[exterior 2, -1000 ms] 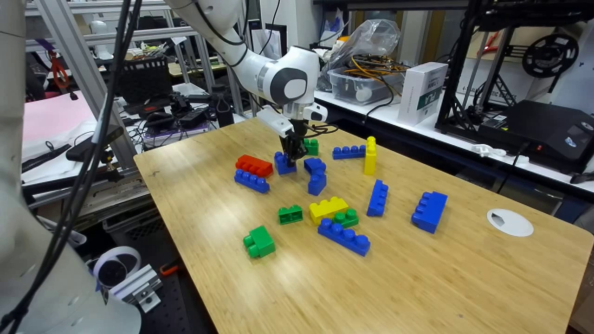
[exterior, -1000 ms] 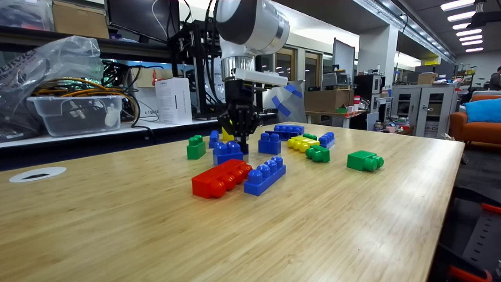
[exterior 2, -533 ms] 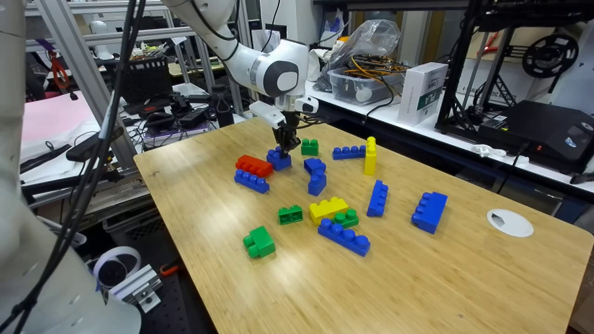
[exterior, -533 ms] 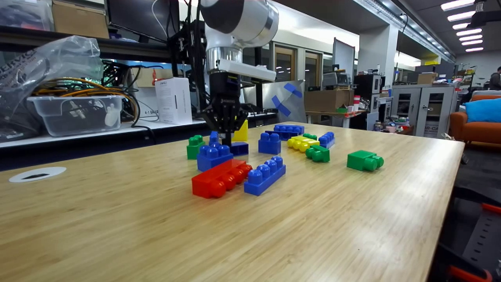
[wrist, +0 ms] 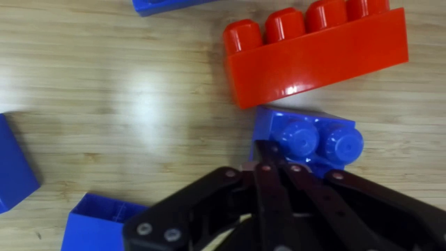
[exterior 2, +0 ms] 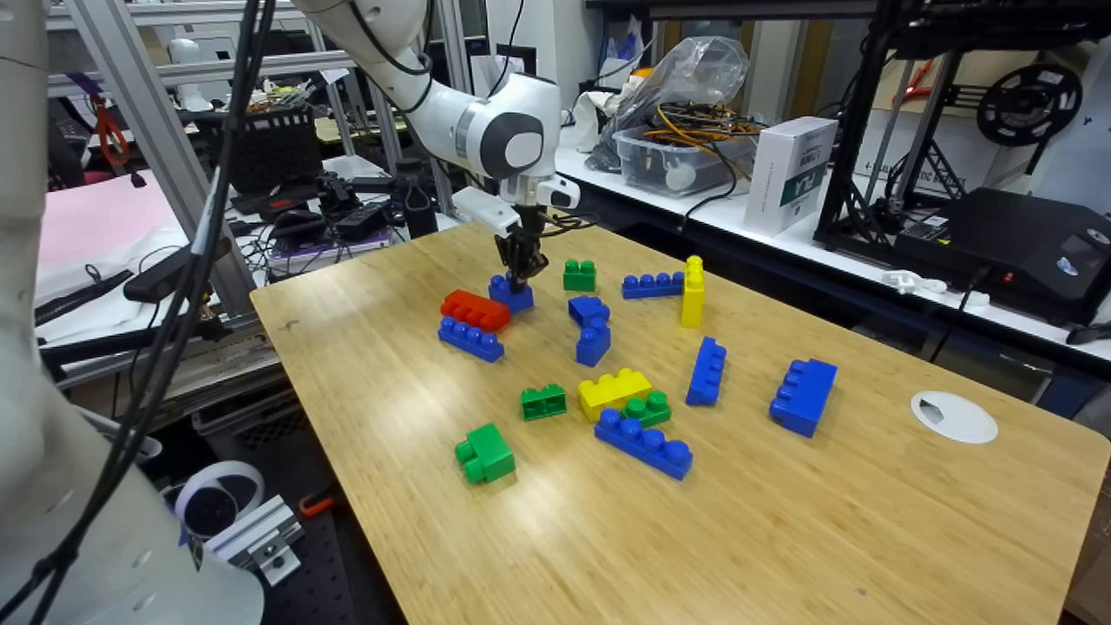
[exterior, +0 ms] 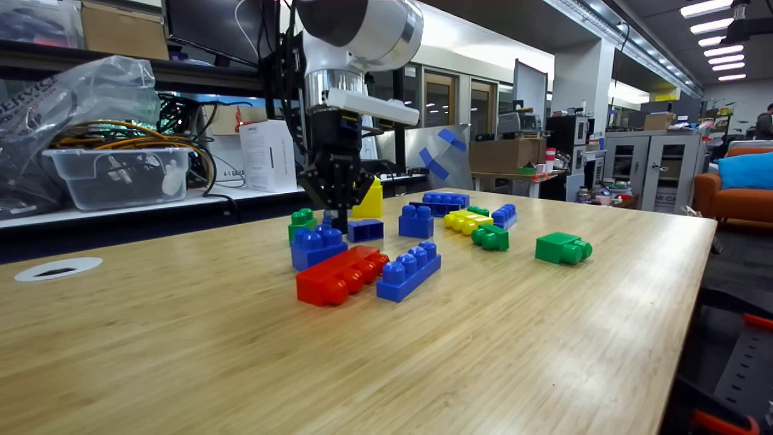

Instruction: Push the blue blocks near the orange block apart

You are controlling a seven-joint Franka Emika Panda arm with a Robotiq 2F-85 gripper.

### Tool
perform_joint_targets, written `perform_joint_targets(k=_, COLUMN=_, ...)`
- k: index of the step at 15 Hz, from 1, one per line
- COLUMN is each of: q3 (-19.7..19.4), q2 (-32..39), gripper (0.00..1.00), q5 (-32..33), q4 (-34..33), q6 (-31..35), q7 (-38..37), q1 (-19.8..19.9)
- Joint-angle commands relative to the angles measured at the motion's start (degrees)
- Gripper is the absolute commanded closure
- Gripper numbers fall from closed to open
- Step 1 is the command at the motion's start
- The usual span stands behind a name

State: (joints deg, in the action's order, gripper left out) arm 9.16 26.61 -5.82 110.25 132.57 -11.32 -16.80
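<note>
Where the wooden counter [exterior 2: 833,538] comes toward the viewer in both exterior views, a broad bare stretch lies open. Nearest the edge on the side of the robot's base [exterior 2: 147,538] sits a sideways green brick [exterior 2: 488,451], with a margin of wood left outside it; the long red-orange brick [wrist: 318,57] lies farther in from that same edge. Along the red-orange brick's studded side is a slim four-stud blue brick [exterior: 413,279], near it, with wood showing between the two in the wrist view. At the opposite side stands a chunky blue brick [exterior: 317,255], studs up, just beside one corner; a wedge of counter widens between this pair toward their other ends, though I cannot tell whether that corner touches. An open, glossy patch of wood separates the chunky blue brick from a hollow blue brick [exterior: 365,230] lying on its side and from an upright blue brick [exterior: 415,225]; those last two are near each other but apart. The claw [exterior: 340,221] points down, its two fingers [wrist: 271,188] pressed together into one narrow tip. That tip shows just behind the chunky blue brick in an exterior view, and in the wrist view it overlaps the brick's end beside the studs; the dark fingers hide whether they meet the plastic.
</note>
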Motion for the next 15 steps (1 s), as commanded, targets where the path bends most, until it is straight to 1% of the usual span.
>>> perform_joint_targets(k=1, q3=0.8, q2=-1.9, gripper=1.0, q5=0.3, q4=2.1, q6=0.4, q7=1.8, q1=0.8)
perform_joint_targets(k=4, q3=0.6, q2=-5.4, gripper=1.0, q5=-0.2, q4=4.3, q6=-0.4, q7=3.6, q1=2.4)
perform_joint_targets(k=5, q3=0.4, q2=-6.8, gripper=0.74, q5=-0.3, q4=5.1, q6=-0.5, q7=3.9, q1=3.0)
perform_joint_targets(k=6, q3=0.1, q2=-8.3, gripper=0.73, q5=-0.3, q4=5.8, q6=-0.8, q7=4.1, q1=3.6)
perform_joint_targets(k=8, q3=-0.3, q2=-10.7, gripper=0.61, q5=-0.7, q4=6.5, q6=-1.5, q7=4.4, q1=4.9)
perform_joint_targets(k=11, q3=-1.1, q2=-12.9, gripper=0.38, q5=-0.8, q4=7.0, q6=-2.6, q7=3.8, q1=6.4)
perform_joint_targets(k=12, q3=-1.4, q2=-13.2, gripper=0.32, q5=-0.7, q4=7.0, q6=-2.9, q7=3.6, q1=6.7)
perform_joint_targets(k=15, q3=-2.0, q2=-12.0, gripper=0.11, q5=-0.1, q4=6.2, q6=-2.8, q7=2.3, q1=7.2)
